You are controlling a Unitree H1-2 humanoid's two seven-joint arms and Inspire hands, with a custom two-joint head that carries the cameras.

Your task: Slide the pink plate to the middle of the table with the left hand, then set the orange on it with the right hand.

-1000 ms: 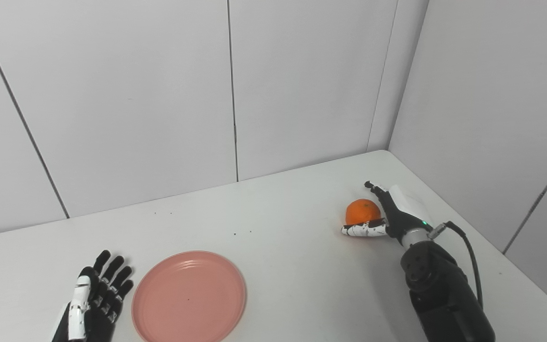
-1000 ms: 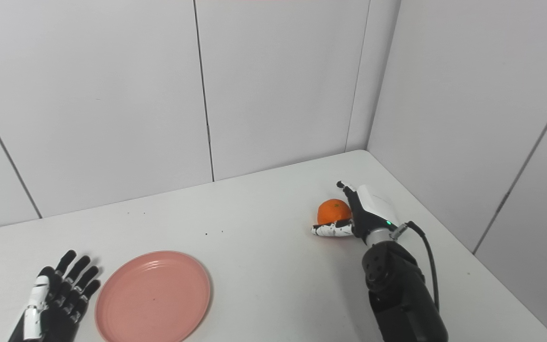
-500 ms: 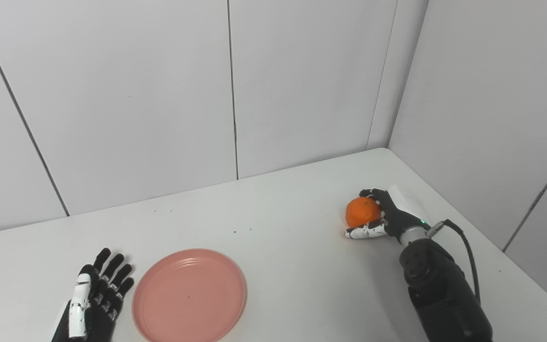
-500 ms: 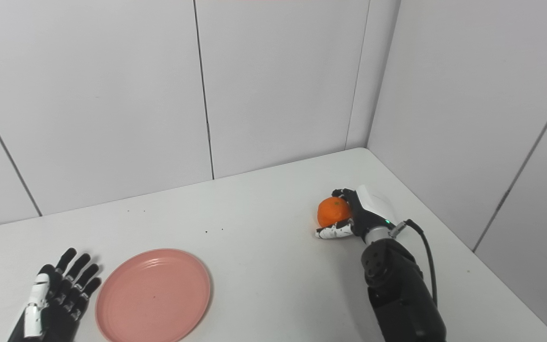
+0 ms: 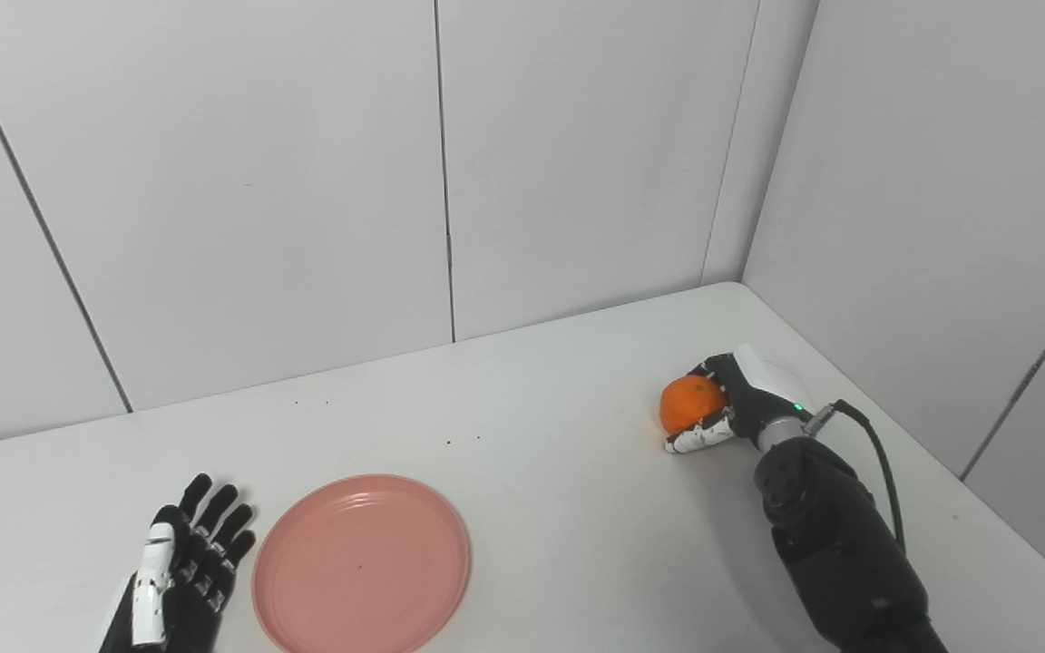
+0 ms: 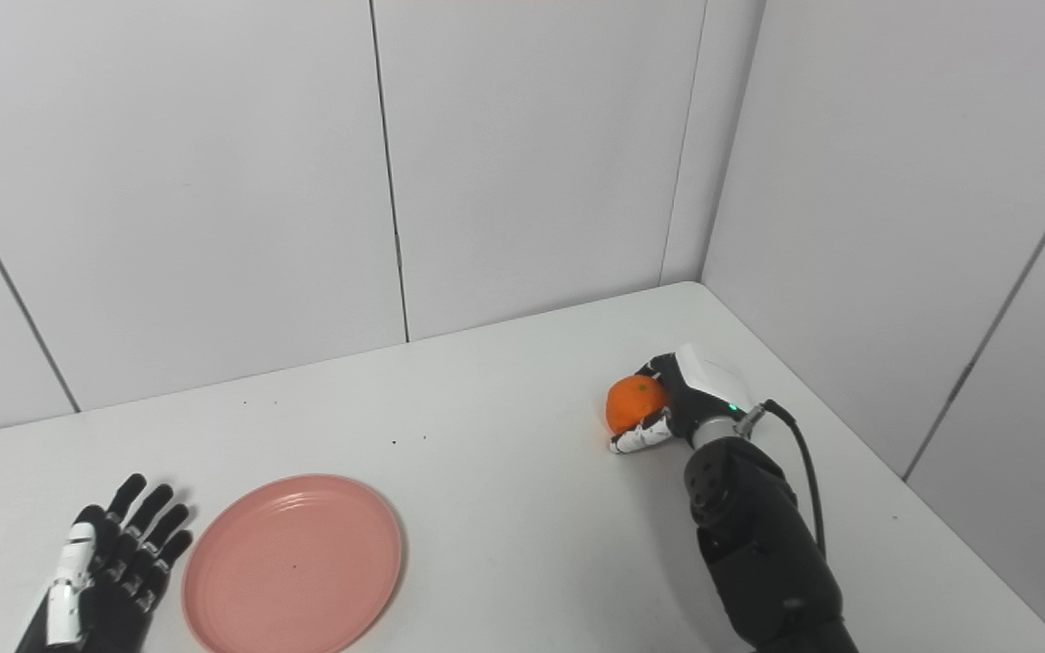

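The right hand (image 5: 740, 404) is wrapped around the orange (image 5: 691, 404) near the right edge of the worktop (image 5: 559, 490), black fingers curled over the fruit's far side and the white thumb tucked under its near side; whether the orange is clear of the surface cannot be told. The left hand (image 5: 180, 580) lies near the front left corner, palm facing the plate, fingers spread and holding nothing.

The room is a corner of pale grey wall panels (image 5: 241, 190) with dark vertical seams, closing in behind the worktop and along its right side. The worktop is white and matte, with a few tiny dark specks scattered toward its back edge. The right arm (image 5: 835, 544), a bulky black forearm with a black cable (image 5: 876, 462) looped beside the wrist, comes up from the front right. The pink plate (image 5: 361, 564) sits near the front edge, left of centre, just beside the left hand's fingertips without touching them, and well apart from the orange. A small green light (image 5: 796, 407) glows on the right wrist.

The right eye view shows the worktop's front right corner (image 6: 1035, 626); both views cut the plate's near rim at the bottom.
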